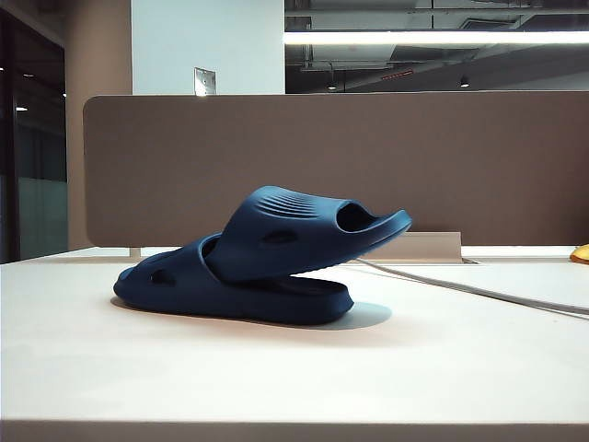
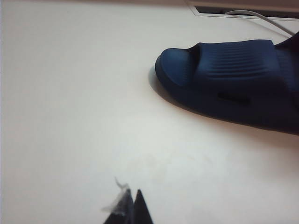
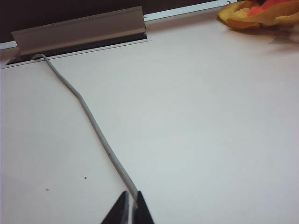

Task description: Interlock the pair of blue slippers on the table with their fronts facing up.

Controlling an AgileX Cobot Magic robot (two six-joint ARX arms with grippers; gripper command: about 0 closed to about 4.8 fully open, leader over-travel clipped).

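At the centre of the exterior frame we see the pair of blue slippers (image 1: 267, 267) on the white table (image 1: 276, 378), one lying flat and the other propped tilted across it, its strap uppermost, before the brown divider panel (image 1: 460, 157). Our left gripper (image 2: 132, 205), fingertips pressed together and empty, hovers over bare table near a slipper's toe. Our right gripper (image 3: 132, 207) shows fingertips nearly touching, holding nothing, above a grey cable (image 3: 93, 126).

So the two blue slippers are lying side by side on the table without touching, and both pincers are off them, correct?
Not side by side. In the exterior view the upper slipper rests tilted on top of the lower slipper, so they touch. The rest holds: the left pincer and right pincer are both shut over bare table, off the slippers.
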